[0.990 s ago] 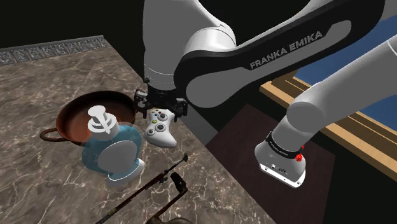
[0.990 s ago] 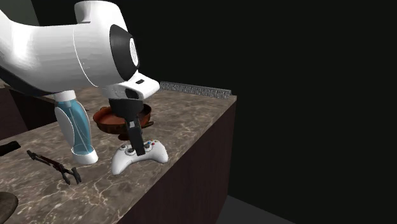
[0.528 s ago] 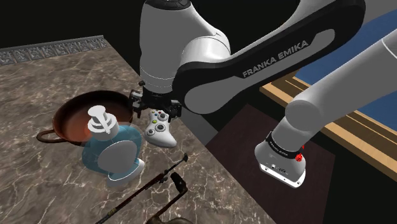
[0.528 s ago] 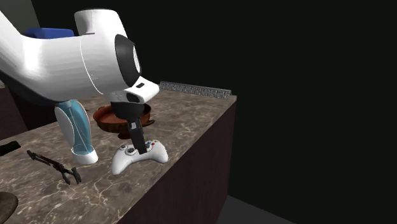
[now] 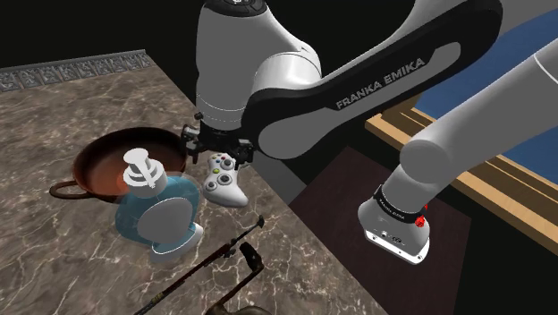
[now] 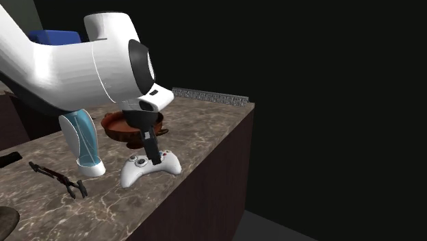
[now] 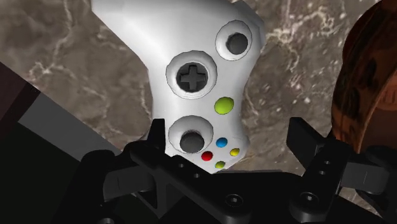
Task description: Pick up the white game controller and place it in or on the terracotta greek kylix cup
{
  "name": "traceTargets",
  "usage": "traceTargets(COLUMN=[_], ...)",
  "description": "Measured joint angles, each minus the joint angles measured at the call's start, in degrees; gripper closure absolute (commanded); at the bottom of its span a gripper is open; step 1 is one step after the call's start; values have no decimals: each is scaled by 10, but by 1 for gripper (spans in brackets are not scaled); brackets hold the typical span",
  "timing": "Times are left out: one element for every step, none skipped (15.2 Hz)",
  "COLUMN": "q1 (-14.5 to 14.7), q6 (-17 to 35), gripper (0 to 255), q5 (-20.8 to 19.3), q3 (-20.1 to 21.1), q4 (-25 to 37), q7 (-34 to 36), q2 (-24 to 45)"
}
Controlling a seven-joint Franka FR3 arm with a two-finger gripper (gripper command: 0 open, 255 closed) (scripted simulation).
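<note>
The white game controller (image 5: 223, 182) lies flat on the marble counter near its edge, also seen as controller (image 6: 149, 168) and controller (image 7: 197, 70). My black gripper (image 5: 218, 154) stands just above it, open. In the wrist view the gripper (image 7: 229, 143) straddles one handle of the controller: one fingertip (image 7: 156, 135) sits against its side, the other fingertip (image 7: 301, 135) stands apart. The reddish-brown kylix cup (image 5: 105, 166), a shallow bowl with a loop handle, stands upright right beside the controller; cup (image 6: 123, 127), cup rim (image 7: 366, 89).
A translucent blue and white object (image 5: 157, 211) stands upright next to the cup; object (image 6: 81, 140). A dark long-handled tool (image 5: 222, 259) lies nearer the stand. The counter (image 5: 54, 107) drops off just past the controller, edge (image 6: 205, 161). A patterned strip (image 5: 80, 68) borders its back.
The hand has sunk a little and shifted slightly toward the cup, over the controller. The controller has hardly moved, but the cup has shifted slightly.
</note>
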Motion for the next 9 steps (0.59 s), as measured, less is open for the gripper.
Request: traceTargets(q1=[-4,-11,-18,-29,-37,-44,-20,5,27], q6=[0,-3,-1,12,24,38,70,73,33], gripper=[255,255,255,255,255,255,255,255,255], q5=[-5,-13,-20,-31,-38,-45,-29,0,22], q3=[5,13,18,26,32,34,19,-3,-26], q4=[2,9,14,16,20,23,8,5,-5], q7=[6,14,19,28,33,34,21,2,-18], q2=[-2,-2,-1,1,7,16,11,4,-6])
